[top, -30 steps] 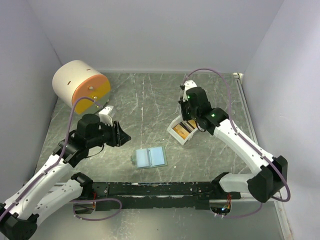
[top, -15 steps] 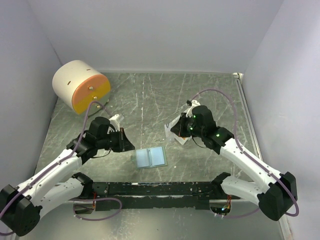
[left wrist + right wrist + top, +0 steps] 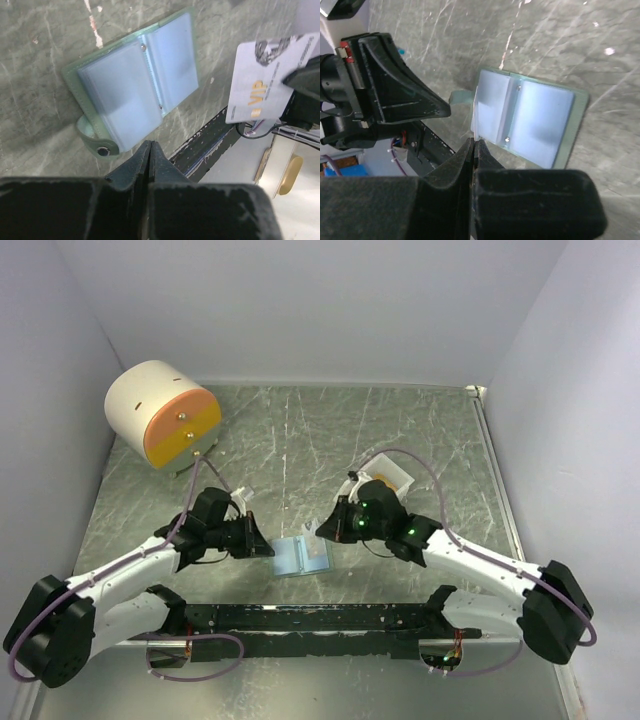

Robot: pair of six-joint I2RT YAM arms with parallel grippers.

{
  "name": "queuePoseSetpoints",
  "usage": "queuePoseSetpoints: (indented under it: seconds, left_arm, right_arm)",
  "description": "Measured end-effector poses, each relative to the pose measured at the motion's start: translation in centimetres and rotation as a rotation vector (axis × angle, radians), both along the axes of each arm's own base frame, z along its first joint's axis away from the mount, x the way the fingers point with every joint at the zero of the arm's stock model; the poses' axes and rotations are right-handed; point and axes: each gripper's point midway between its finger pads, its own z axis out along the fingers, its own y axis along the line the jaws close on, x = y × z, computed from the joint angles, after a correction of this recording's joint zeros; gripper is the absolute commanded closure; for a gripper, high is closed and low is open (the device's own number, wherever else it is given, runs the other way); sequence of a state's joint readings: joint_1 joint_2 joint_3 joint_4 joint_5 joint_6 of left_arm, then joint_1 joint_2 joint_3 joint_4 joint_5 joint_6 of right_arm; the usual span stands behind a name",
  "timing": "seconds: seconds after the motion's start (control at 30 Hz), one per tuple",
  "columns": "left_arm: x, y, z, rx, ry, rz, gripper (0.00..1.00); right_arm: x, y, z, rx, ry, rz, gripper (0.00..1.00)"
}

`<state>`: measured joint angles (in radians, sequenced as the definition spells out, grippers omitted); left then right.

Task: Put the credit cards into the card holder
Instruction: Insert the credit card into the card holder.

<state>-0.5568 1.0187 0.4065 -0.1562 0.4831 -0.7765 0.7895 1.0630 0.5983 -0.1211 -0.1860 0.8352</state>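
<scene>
The card holder lies spread open on the table, pale blue pockets up, with a gripper at each end of its long axis. My right gripper is clamped on a white credit card, held on edge just above the holder and roughly parallel to its fold. My left gripper is pinched shut on nothing, just beside the holder's snap tab. I judge the right arm must do the insertion; I can't tell which way the pockets open.
</scene>
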Motion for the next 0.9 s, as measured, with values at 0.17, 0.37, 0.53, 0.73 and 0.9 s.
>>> queuePoseSetpoints:
  seconds: [0.17,0.37,0.53,0.73,0.9]
  left_arm:
    - [-0.3,0.1,-1.5,0.011,0.032,0.007,0.87]
    - [-0.6,0.5,-2.6,0.028,0.046,0.016,0.84]
    - [-0.8,0.8,-3.5,0.049,0.058,0.021,0.84]
    - [-1.0,1.3,-4.5,0.079,0.075,0.024,0.84]
    - [-0.8,1.4,-4.7,0.091,0.066,0.033,0.84]
  right_arm:
    - [-0.9,1.8,-1.8,-0.017,0.049,0.01,1.0]
    - [-1.2,2.2,-4.1,-0.07,0.11,-0.031,1.0]
    - [-0.9,2.2,-4.4,-0.078,0.125,-0.077,1.0]
    - [0.0,2.2,-4.5,-0.092,0.167,-0.165,1.0]
    - [0.1,2.0,-4.6,-0.094,0.209,-0.227,1.0]
